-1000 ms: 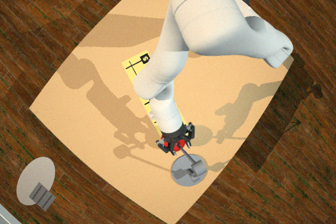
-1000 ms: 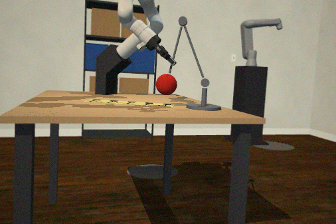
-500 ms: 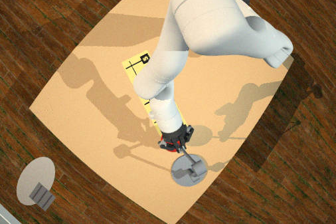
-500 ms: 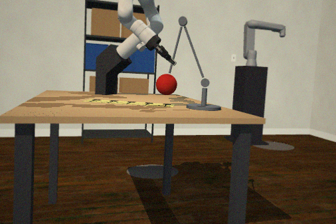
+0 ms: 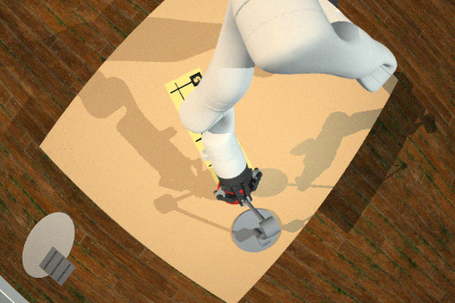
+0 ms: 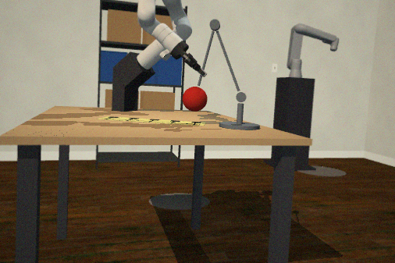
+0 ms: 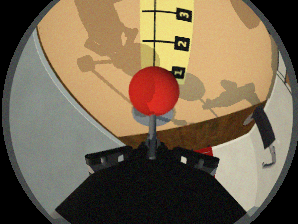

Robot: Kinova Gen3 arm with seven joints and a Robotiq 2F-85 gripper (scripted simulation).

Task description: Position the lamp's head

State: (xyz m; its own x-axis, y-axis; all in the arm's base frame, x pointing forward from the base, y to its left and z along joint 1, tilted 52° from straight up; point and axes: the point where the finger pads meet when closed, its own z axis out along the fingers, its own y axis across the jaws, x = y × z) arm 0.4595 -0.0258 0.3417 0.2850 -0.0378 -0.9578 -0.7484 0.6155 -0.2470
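The lamp has a grey round base (image 6: 239, 125) near the bench's right end, two thin grey rods folded into a tall peak (image 6: 215, 25), and a red ball head (image 6: 194, 98). The head hangs a little above the bench, near the close end of the yellow numbered strip (image 6: 152, 120). In the wrist view the head (image 7: 153, 91) sits just before mark 1 (image 7: 178, 71). My gripper (image 6: 201, 72) is shut on the thin rod just above the head; it also shows in the overhead view (image 5: 238, 195). The overhead view shows the base (image 5: 256, 230) and strip (image 5: 189, 84), with my arm covering most marks.
A second grey arm on a dark pedestal (image 6: 293, 116) stands right of the bench. A shelf with boxes (image 6: 141, 60) stands behind it. The bench edge lies close to the lamp base.
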